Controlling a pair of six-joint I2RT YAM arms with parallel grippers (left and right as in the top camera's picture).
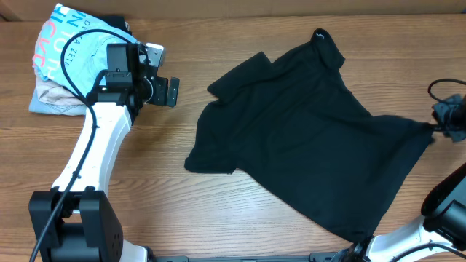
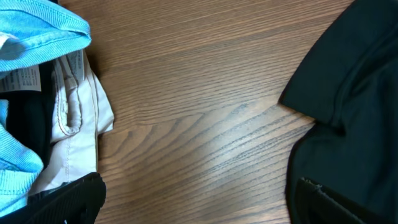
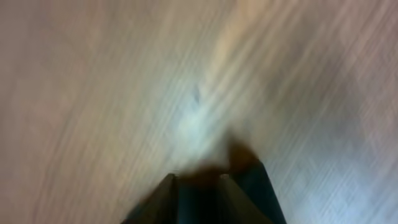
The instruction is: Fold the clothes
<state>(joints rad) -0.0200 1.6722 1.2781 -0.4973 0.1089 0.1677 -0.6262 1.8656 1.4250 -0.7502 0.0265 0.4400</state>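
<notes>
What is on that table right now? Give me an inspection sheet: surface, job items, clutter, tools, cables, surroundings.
Surface: wooden table, with bare grain between the pile and the shirt.
Job's things: black shirt, spread out and unfolded, collar toward the far edge. Its right edge comes to a point at the right tool.
Clutter: light blue lettered T-shirt lying on beige garments in the far left corner.
Grippers: left tool is open and empty, over bare wood. Right tool appears to be opening at the shirt's edge, though its wrist view is blurred.
Cables: black cable runs along the left arm. Another loop sits near the right tool.
Surroundings: nothing seen.
</notes>
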